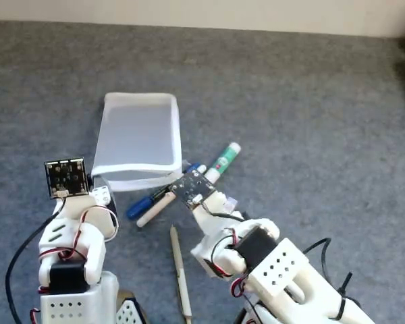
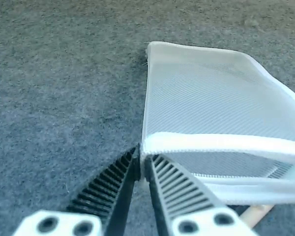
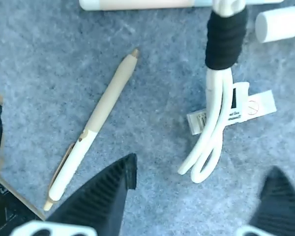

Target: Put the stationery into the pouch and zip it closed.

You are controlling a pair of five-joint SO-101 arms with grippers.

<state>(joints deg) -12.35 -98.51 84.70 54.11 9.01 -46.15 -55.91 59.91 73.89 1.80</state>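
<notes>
The pouch is cut off by the frame edge in the left wrist view; the right arm hides one end of the glue stick.

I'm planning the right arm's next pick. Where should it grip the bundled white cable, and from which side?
Probably at the black band, from straight above, jaws straddling the bundle crosswise. There the strands of the white cable are bound tight; the loose loops nearer the open right gripper could splay or slip.

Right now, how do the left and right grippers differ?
The left gripper has its jaws closed on the pouch at its rim; the right gripper has its jaws wide apart, holding nothing. The left touches the pouch; the right hangs over a white cable and beige pen. Both have black jaws.
</notes>
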